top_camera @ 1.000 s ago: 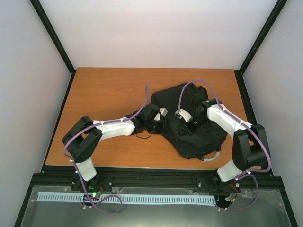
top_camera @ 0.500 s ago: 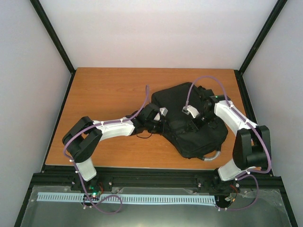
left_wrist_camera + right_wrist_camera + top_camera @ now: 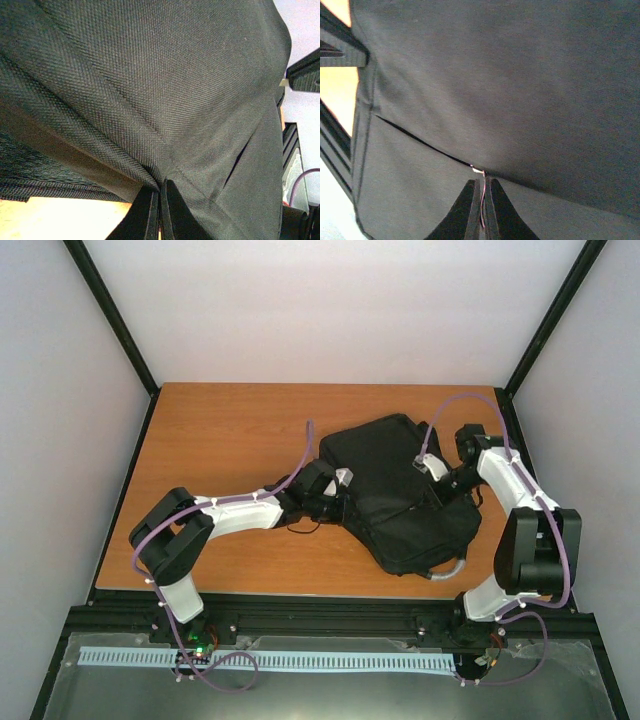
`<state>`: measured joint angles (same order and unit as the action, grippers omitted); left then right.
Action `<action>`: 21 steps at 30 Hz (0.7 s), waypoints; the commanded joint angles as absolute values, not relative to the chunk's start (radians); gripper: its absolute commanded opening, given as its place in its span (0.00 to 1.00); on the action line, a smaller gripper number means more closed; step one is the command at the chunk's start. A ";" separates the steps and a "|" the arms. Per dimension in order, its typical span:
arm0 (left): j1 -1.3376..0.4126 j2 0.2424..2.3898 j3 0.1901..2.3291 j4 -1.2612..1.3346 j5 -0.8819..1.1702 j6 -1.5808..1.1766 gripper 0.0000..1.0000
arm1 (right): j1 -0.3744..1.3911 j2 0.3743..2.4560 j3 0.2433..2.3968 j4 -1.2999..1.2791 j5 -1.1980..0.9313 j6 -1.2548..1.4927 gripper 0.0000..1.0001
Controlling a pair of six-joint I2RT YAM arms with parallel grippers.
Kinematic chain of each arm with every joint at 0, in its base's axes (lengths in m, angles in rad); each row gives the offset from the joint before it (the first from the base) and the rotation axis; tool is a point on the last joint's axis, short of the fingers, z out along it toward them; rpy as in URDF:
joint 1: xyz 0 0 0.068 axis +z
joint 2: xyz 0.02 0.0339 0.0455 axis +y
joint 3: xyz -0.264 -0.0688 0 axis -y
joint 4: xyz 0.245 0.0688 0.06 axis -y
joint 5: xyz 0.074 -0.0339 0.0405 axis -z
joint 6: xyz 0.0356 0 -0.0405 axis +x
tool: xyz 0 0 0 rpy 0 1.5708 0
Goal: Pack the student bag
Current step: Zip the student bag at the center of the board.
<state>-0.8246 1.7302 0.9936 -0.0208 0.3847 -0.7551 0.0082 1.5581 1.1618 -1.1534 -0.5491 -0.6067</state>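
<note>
The student bag (image 3: 395, 502) is a large black fabric backpack lying flat on the right half of the wooden table. My left gripper (image 3: 342, 503) is at its left edge; in the left wrist view the gripper (image 3: 161, 192) is shut on a fold of the bag's fabric (image 3: 165, 100). My right gripper (image 3: 452, 488) is over the bag's right side. In the right wrist view the gripper (image 3: 482, 187) is shut on a thin pale zip pull (image 3: 478, 171) at the end of a dark zip line (image 3: 420, 142) across the bag (image 3: 520, 75).
A grey strap end (image 3: 450, 571) sticks out from the bag's near right corner. A thin black cable hangs in a loop from the left gripper. Black frame posts stand at the table's corners.
My right gripper has moved from the bag's middle to its right side, towards the far right. The left arm has stayed put on the bag's left edge.
</note>
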 commanded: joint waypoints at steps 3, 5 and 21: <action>-0.818 1.688 0.975 -0.034 0.360 -0.721 0.01 | -0.095 1.598 1.212 -1.161 -0.494 -0.684 0.03; -0.817 1.687 0.973 -0.034 0.359 -0.720 0.01 | -0.122 1.608 1.225 -1.155 -0.483 -0.695 0.03; -0.813 1.683 0.963 -0.037 0.354 -0.718 0.01 | -0.296 1.714 1.320 -1.131 -0.450 -0.754 0.03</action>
<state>-0.8246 1.7164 0.9733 -0.0143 0.3740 -0.7479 -0.2558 1.6943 1.2835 -1.1633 -0.4881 -0.7254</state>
